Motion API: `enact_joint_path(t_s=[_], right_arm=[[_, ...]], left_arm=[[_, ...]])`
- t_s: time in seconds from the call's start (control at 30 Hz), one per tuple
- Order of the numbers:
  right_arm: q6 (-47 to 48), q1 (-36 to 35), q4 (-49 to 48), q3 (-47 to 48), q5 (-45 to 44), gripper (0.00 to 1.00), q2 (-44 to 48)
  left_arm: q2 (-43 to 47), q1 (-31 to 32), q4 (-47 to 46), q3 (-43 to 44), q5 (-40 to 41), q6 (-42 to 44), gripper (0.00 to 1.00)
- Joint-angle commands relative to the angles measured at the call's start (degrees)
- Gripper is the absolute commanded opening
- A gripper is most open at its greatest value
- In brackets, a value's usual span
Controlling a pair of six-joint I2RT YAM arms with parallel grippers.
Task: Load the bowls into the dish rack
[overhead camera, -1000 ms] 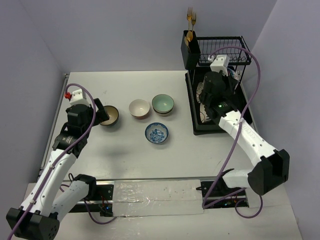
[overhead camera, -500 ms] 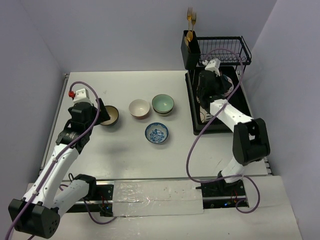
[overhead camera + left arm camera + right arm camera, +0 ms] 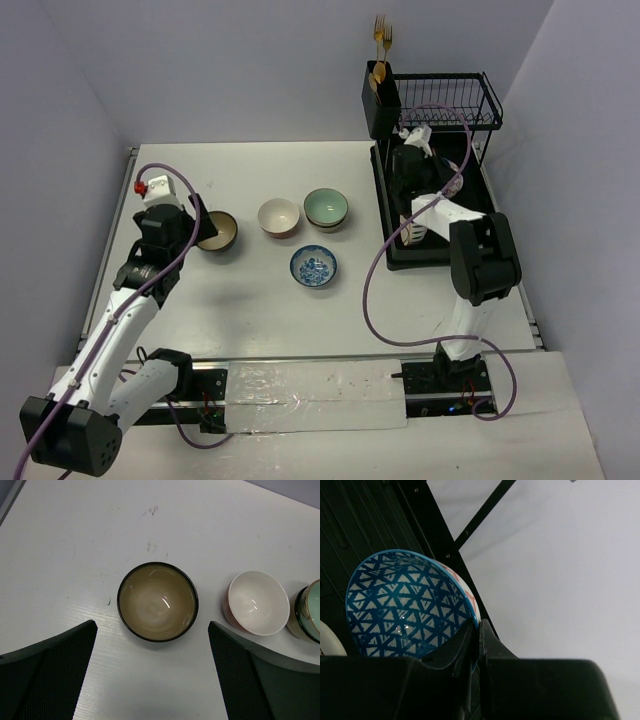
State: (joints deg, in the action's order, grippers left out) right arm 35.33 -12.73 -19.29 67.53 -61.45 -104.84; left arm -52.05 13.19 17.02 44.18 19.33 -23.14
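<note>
My left gripper (image 3: 203, 224) (image 3: 152, 628) hangs open just near of the tan dark-rimmed bowl (image 3: 218, 230) (image 3: 157, 601), its mesh fingers (image 3: 52, 672) apart from it. To its right stand a white bowl with a red outside (image 3: 279, 216) (image 3: 258, 602), a mint green bowl (image 3: 326, 207) (image 3: 310, 611) and a blue patterned bowl (image 3: 314, 266). Over the black dish rack (image 3: 478, 110), my right gripper (image 3: 432, 168) (image 3: 478, 627) is shut on the rim of a bowl with a blue triangle pattern inside (image 3: 405, 605). That bowl is tilted on edge above the rack's lower tray.
A black cutlery holder (image 3: 381, 100) with gold forks hangs on the rack's far left corner. Other white dishes (image 3: 410, 232) lie in the rack's near part. Grey walls close in the table on the left, back and right.
The right arm has folded back and carried its bowl further into the rack. The left gripper has shifted slightly over the tan bowl and stays open.
</note>
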Motion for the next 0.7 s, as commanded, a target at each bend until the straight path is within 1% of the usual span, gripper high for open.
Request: enact_joint_path(t_s=[0.0,0.27,0.67], right_arm=[[1.05,0.34,-6.37,2.70,-1.83,0.00,-0.71],[1.85,0.25,-7.26,2.78,-1.83,0.00,-3.27],[8.17,-1.50,-11.91,2.70,-4.38,0.00,-7.40]], left_arm=[[-1.03,-0.53,-2.60,0.02,-0.17,1.16,0.99],[-1.91,-1.15,-2.69,0.11,-0.52,1.08,0.98],[-2.00,-1.59,-2.43,0.20,-0.70,0.90,0.98]])
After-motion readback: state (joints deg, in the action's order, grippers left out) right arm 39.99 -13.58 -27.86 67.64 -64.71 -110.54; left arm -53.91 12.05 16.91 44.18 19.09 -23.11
